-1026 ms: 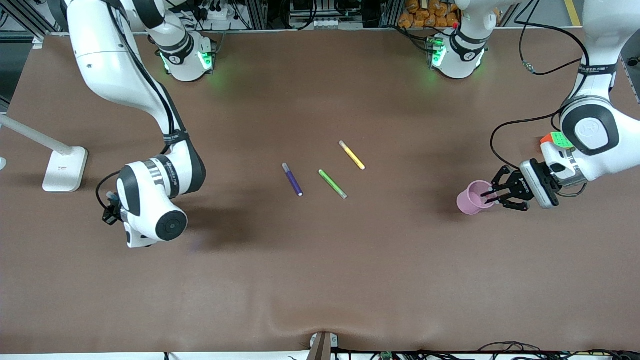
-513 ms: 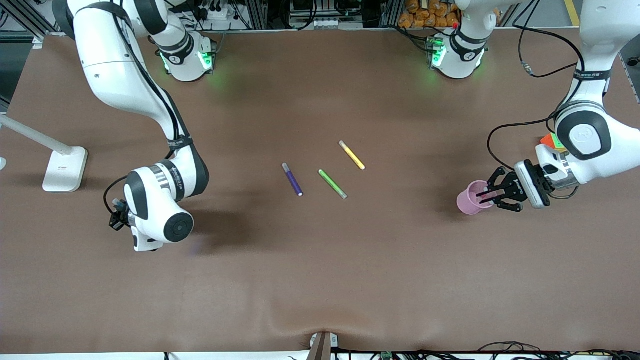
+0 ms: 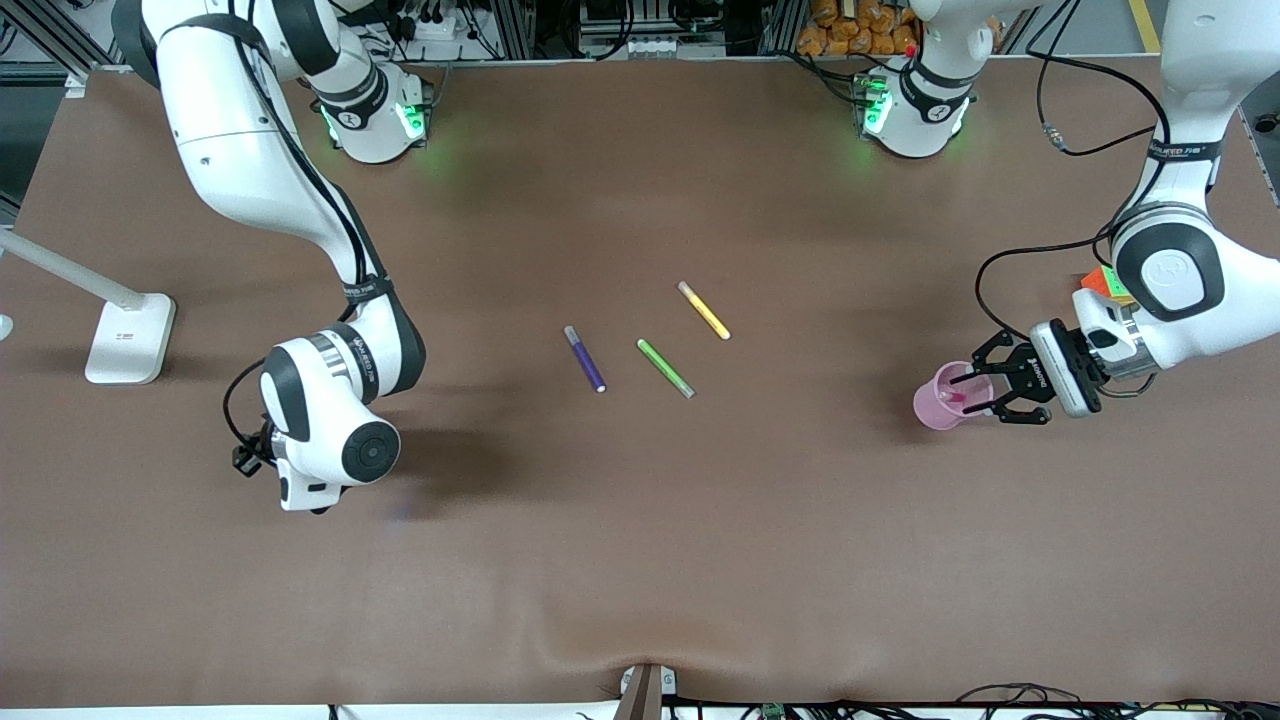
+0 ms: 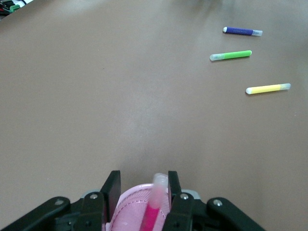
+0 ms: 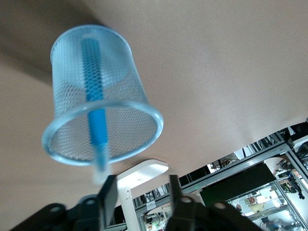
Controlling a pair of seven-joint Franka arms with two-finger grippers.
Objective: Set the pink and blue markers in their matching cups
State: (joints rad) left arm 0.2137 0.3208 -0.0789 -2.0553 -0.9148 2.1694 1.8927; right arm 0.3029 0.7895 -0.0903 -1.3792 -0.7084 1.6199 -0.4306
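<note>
The pale pink cup [image 3: 932, 408] stands toward the left arm's end of the table. The pink marker [image 3: 955, 397] stands inside it. My left gripper [image 3: 975, 392] is open over the cup's rim. In the left wrist view the pink marker [image 4: 156, 207] leans in the pink cup [image 4: 132, 209] beside one finger, between the spread jaws of the left gripper [image 4: 142, 185]. My right gripper [image 3: 245, 458] is mostly hidden under its own arm. In the right wrist view the right gripper [image 5: 140, 187] is open, just clear of the blue mesh cup [image 5: 127, 82] that holds the blue marker [image 5: 94, 96].
A dark purple marker [image 3: 585, 358], a green marker [image 3: 665, 367] and a yellow marker [image 3: 703, 309] lie mid-table. A white lamp base [image 3: 128, 338] stands toward the right arm's end. A colour cube [image 3: 1098, 283] sits by the left arm's wrist.
My left gripper has opened and let go of the pink marker, which now stands in the pink cup. My right arm has drawn toward the table's middle.
</note>
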